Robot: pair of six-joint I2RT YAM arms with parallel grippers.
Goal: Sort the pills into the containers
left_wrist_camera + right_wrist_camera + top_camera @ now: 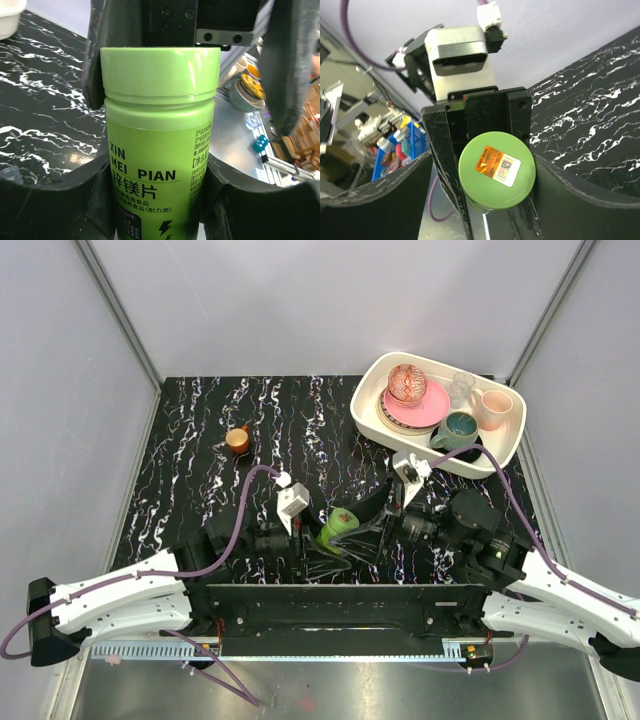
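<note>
Black marbled table, near edge, middle: green bottle, rigid smooth plastic, probably light and slippery, was held tilted, cap up, pinched at the body by the left gripper; right gripper stood spread about the cap, whose rim looked the best hold.

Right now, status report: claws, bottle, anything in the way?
Left claw shut on green bottle. Right claw open around the cap. Pill box not in sight. Orange cup, dish tray well clear.
</note>
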